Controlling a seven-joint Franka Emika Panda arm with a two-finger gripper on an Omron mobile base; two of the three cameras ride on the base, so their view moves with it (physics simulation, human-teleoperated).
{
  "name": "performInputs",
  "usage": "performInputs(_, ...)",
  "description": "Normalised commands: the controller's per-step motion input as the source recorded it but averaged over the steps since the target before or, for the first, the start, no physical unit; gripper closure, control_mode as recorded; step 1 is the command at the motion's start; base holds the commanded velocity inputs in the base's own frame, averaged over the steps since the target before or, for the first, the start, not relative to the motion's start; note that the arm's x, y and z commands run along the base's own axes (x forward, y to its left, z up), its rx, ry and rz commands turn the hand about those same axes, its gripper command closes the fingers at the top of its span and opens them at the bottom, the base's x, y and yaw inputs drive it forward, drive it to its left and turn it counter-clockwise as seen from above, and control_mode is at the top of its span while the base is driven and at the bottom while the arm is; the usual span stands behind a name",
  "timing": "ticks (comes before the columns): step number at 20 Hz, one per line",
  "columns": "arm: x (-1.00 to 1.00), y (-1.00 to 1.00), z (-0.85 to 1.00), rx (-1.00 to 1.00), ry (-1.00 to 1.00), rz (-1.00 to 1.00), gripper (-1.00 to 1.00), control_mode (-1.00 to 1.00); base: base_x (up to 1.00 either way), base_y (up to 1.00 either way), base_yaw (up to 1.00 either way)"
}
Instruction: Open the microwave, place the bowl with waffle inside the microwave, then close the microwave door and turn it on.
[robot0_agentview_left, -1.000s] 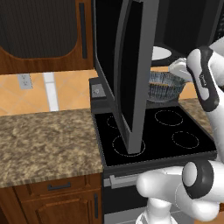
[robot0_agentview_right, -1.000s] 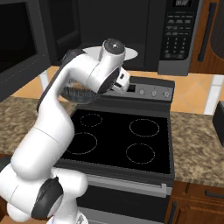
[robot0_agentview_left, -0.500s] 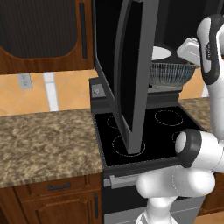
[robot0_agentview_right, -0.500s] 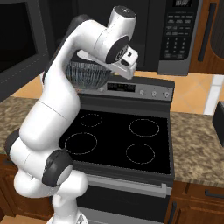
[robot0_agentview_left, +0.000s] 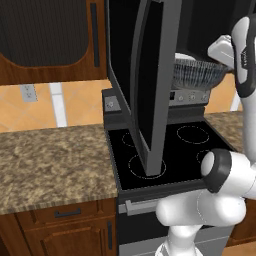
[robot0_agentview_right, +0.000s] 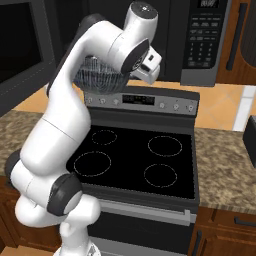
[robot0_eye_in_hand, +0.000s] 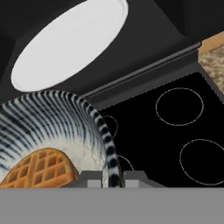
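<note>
My gripper (robot0_eye_in_hand: 110, 177) is shut on the rim of the bowl (robot0_eye_in_hand: 52, 127), one fingertip inside and one outside. The bowl (robot0_agentview_left: 197, 74) is blue-grey striped and hangs in the air at the level of the microwave (robot0_agentview_right: 202, 40) opening, above the back of the stove. The waffle (robot0_eye_in_hand: 39, 168) lies in the bowl, orange-brown with a grid. Just beyond the bowl, the white turntable plate (robot0_eye_in_hand: 70, 41) shows inside the dark cavity. The microwave door (robot0_agentview_left: 150, 85) stands swung wide open, edge-on in the left base view. In the right base view my arm hides part of the bowl (robot0_agentview_right: 97, 76).
The black stove (robot0_agentview_right: 135, 160) with its ring burners lies under the bowl, its control strip (robot0_agentview_right: 145, 100) at the back. Granite counter (robot0_agentview_left: 50, 160) runs to the left and another stretch (robot0_agentview_right: 225, 165) to the right. The open door juts out over the stove's left half.
The arm has lifted the bowl upward and back out, away from the microwave; the grip on the rim is unchanged. The door has not moved.
</note>
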Motion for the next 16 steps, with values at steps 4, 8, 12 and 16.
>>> performInputs(4,0.21,0.00,0.14,0.00,-0.02,-0.14,1.00,-1.00,0.00,0.00,0.00)
performInputs(8,0.18,0.00,0.14,0.00,-0.08,-0.16,1.00,-1.00,0.00,0.00,0.00)
performInputs(12,0.21,0.00,0.05,0.00,-0.16,-0.18,1.00,-1.00,0.00,0.00,0.00)
performInputs(16,0.29,0.00,0.00,0.00,-0.12,-0.21,1.00,-1.00,0.00,0.00,0.00)
